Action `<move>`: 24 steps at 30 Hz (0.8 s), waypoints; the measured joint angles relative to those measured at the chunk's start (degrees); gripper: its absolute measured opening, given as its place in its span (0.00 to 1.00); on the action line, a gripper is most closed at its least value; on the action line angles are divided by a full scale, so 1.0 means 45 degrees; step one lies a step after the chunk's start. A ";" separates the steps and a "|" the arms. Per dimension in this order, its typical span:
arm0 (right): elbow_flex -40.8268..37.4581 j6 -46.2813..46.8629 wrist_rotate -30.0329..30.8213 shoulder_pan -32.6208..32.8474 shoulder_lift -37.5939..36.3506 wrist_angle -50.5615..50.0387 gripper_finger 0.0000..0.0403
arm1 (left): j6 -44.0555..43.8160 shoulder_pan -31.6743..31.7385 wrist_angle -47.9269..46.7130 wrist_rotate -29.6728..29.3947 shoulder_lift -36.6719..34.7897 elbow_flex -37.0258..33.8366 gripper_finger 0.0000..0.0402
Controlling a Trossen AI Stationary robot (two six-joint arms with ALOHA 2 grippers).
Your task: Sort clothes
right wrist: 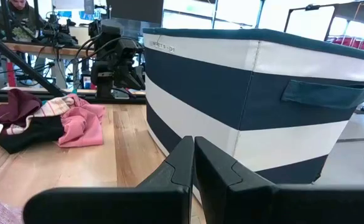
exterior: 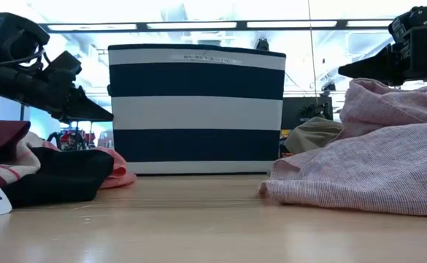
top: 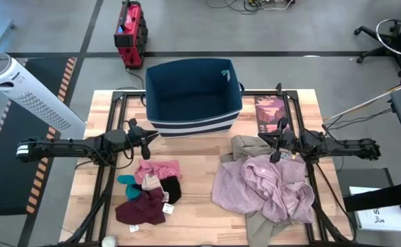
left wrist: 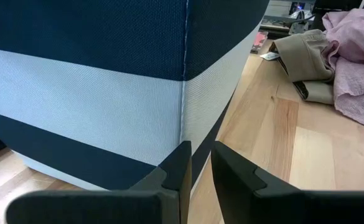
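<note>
Clothes (top: pixel 265 189) are seen heaped on the tabletop (top: pixel 200 171) beneath both nearly closed, empty end effectors — left (top: pixel 152 132), right (top: pixel 274 139) — where a blind descent could snag several garments at once.

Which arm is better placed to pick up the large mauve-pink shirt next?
Probably the right. Its tool hovers at the large mauve-pink fabric shirt, while the left tool sits across the table near the small garments.
</note>
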 joint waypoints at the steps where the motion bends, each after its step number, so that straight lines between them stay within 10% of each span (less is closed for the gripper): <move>1: 0.0002 0.0000 -0.0003 0.0000 -0.0001 -0.0001 0.00 | -0.0005 0.0002 0.0002 0.0000 0.0000 -0.0003 0.12; 24: 0.0052 0.1853 -0.0723 0.0005 0.0062 0.2052 0.00 | 0.0000 0.0002 0.0000 0.0000 -0.0002 -0.0003 0.12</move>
